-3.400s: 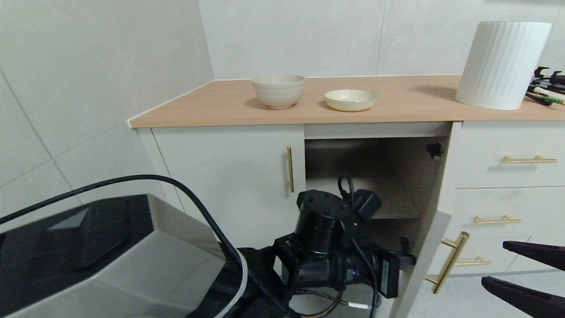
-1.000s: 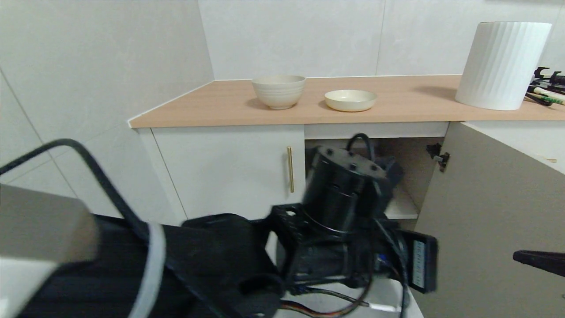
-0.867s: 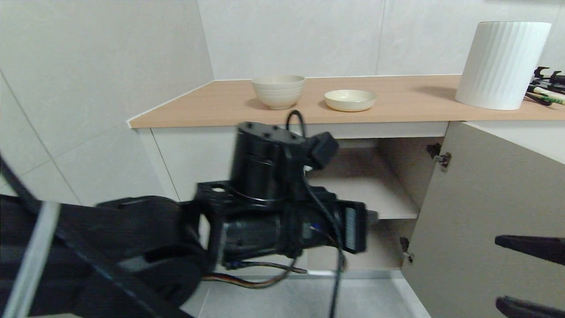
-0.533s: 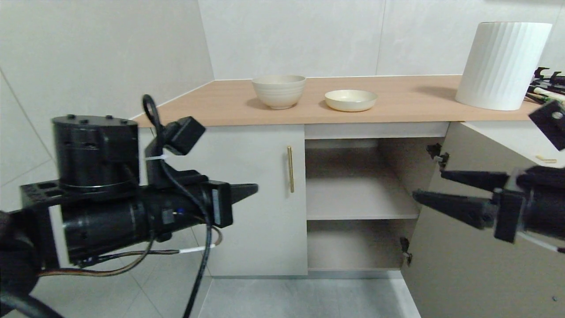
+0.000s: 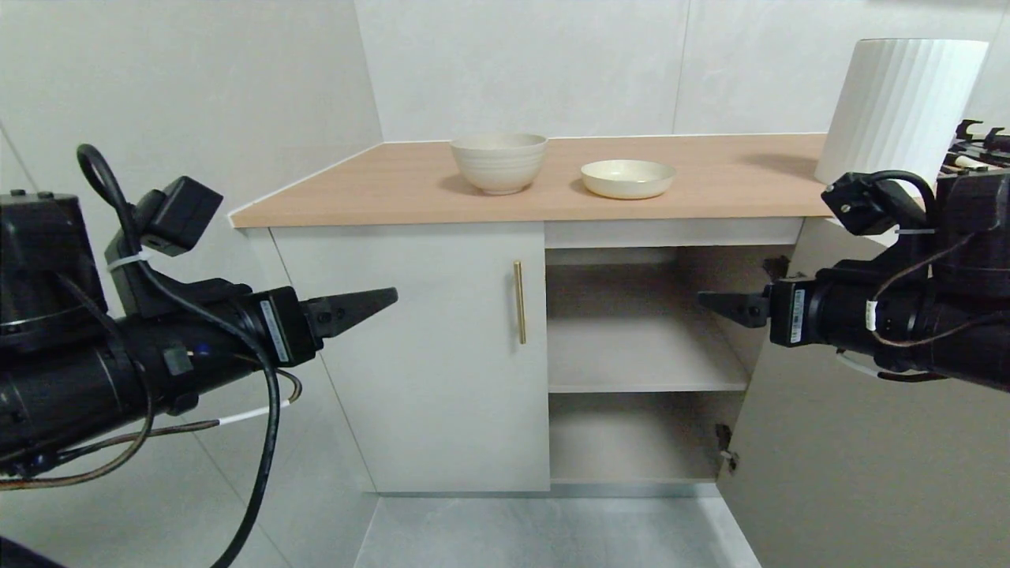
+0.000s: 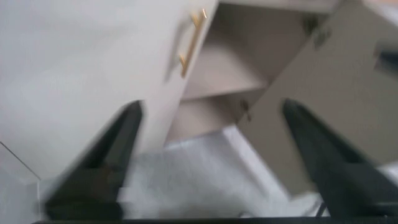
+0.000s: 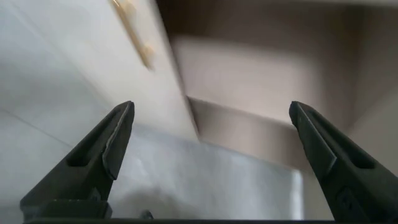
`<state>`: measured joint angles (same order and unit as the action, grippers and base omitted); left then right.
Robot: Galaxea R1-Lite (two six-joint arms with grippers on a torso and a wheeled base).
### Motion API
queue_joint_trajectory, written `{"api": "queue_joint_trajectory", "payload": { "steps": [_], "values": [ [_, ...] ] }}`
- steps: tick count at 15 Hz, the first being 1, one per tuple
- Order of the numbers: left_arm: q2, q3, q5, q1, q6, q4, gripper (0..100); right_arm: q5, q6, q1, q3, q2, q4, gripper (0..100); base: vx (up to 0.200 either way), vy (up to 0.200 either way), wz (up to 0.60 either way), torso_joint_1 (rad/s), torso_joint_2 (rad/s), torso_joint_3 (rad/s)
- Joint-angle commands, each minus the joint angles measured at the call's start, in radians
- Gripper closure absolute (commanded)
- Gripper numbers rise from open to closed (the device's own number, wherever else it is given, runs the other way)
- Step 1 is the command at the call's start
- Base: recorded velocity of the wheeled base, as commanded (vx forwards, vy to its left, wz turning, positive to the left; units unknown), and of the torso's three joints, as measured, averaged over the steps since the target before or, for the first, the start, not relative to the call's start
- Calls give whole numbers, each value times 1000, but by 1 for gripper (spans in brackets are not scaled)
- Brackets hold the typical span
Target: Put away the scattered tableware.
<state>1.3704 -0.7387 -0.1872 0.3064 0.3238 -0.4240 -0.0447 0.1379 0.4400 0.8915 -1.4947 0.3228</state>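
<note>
Cream ribbed ceramic bowl (image 5: 498,162) and shallow cream dish (image 5: 627,178), near each other on the light wooden countertop (image 5: 379,189), look stiff, glazed-slick and breakable, so pinch each by its rim; left gripper (image 5: 385,298) and right gripper (image 5: 708,300) hang spread wide, empty.

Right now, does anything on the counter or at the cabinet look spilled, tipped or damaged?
Nothing stands out. The ribbed bowl and the shallow dish sit upright, apart, on the wooden countertop. The right-hand cabinet door hangs open, which suits putting them away. The left gripper and right gripper are open, holding nothing.
</note>
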Motion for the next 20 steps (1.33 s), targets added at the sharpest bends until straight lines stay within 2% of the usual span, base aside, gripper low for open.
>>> {"api": "queue_joint_trajectory", "payload": {
  "steps": [1,5,10,13,19,20],
  "values": [
    [1,-8,-1,-16,17,-16,0,-9,0,0,1,44,-8,0,0,0,0,0,0,0],
    [-4,-5,-1,-15,21,-25,0,-9,-1,9,3,111,-71,0,0,0,0,0,0,0],
    [-16,-13,-1,-15,17,13,0,-9,-1,42,-5,128,-74,0,0,0,0,0,0,0],
    [-21,-33,-1,-15,18,53,0,-3,-1,52,-6,143,-74,0,200,0,0,2,1,5],
    [-19,-34,-3,-16,20,53,0,-3,-1,60,-14,142,-76,0,200,0,0,4,4,0],
    [-17,-33,-3,-16,23,51,0,-3,-1,60,-14,142,-76,0,0,0,0,0,0,0]
  ]
}}
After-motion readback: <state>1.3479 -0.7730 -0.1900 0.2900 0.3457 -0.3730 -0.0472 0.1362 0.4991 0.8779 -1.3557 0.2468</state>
